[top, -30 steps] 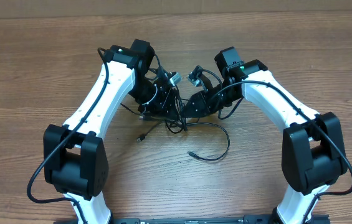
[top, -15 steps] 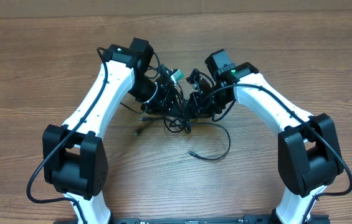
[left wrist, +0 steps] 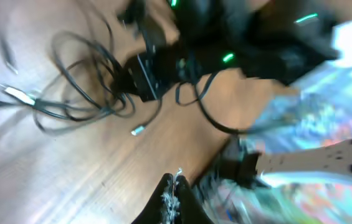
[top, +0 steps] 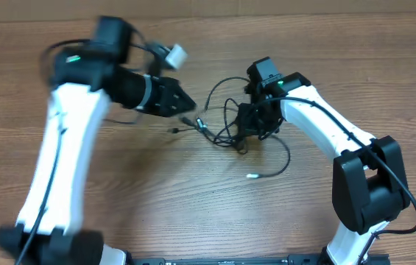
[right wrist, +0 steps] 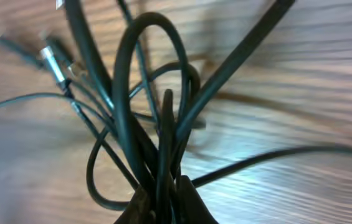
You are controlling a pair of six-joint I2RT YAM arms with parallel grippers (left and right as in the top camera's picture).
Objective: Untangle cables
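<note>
The left arm [top: 64, 147] rises along the left of the overhead frame and bends right, with the left gripper [top: 184, 101] levelled toward the centre and smeared by blur. The right arm [top: 318, 125] arches in from the lower right, and the right gripper [top: 249, 126] points down at centre. The cables [top: 222, 110] hang tangled from the right gripper. Only the right wrist view shows its jaws clenched on a bundle of looping strands. The left wrist view shows its jaws pressed together at bottom centre. I cannot tell whether they pinch a strand.
</note>
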